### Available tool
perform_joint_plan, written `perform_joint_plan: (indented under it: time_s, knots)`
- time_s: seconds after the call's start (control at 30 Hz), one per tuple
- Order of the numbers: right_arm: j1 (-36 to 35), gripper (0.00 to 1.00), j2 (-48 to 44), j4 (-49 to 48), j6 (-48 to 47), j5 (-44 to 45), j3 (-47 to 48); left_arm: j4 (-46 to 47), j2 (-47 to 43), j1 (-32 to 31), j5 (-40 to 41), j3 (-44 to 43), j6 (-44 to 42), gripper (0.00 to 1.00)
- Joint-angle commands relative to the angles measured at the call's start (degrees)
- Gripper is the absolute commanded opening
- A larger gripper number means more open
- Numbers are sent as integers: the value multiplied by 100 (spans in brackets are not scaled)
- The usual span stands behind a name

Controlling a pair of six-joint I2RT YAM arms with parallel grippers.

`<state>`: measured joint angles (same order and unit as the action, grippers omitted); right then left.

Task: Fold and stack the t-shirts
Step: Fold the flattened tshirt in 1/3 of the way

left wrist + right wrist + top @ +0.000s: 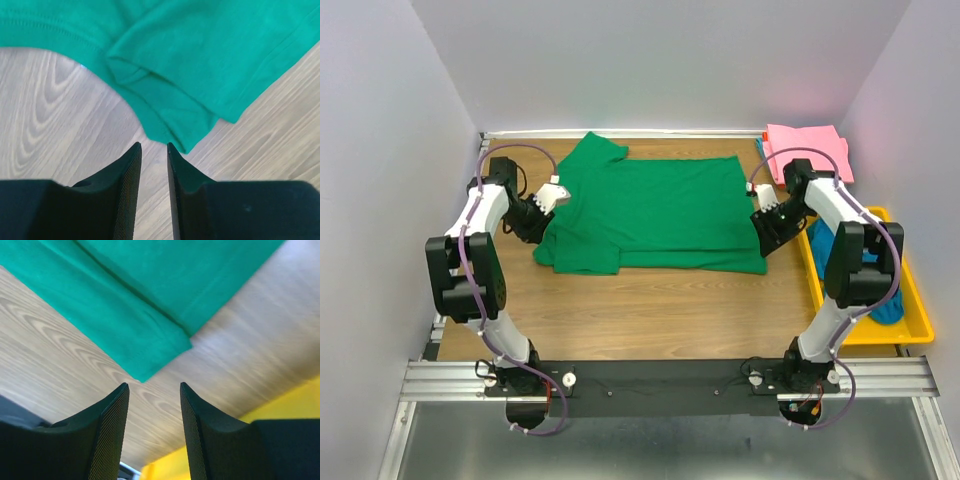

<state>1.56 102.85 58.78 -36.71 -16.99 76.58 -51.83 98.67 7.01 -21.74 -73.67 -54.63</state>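
A dark green t-shirt [660, 205] lies spread on the wooden table, its near part folded over in layers. My left gripper [535, 226] is at the shirt's left edge. In the left wrist view it [154, 145] is open by a narrow gap and empty, with a green fabric corner [180, 135] just beyond the tips. My right gripper [767, 235] is at the shirt's right edge. In the right wrist view it [152, 385] is open and empty, just short of the shirt's corner [150, 355]. A pink t-shirt [807, 150] lies at the back right. A teal-blue t-shirt [818, 240] lies in the tray.
A yellow plastic tray [920, 325] stands along the table's right edge, close beside my right arm, and shows in the right wrist view [300, 405]. White walls close in the left, back and right. Bare wood [650, 310] lies between the shirt and the arm bases.
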Motion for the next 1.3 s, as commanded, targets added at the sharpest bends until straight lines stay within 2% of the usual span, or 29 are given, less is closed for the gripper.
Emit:
perform_joint_plan:
  time_s: [0.0, 0.33, 0.53, 0.87, 1.27]
  knots:
    - [-7, 52, 130, -86, 428, -367, -82, 33, 152, -15, -577, -410, 225, 36]
    - [-138, 52, 683, -131, -608, 293, 849, -301, 898, -313, -612, -1237, -39, 41]
    - [-393, 54, 1026, -34, -811, 399, 1122, -301, 1171, -472, -595, -1431, -74, 45]
    - [-631, 57, 1264, 221, -1075, 363, 1132, -213, 1427, -840, -560, -1536, -30, 45]
    - [-780, 59, 1422, 195, -1207, 451, 1017, -64, 1568, -876, -208, -1326, -48, 44]
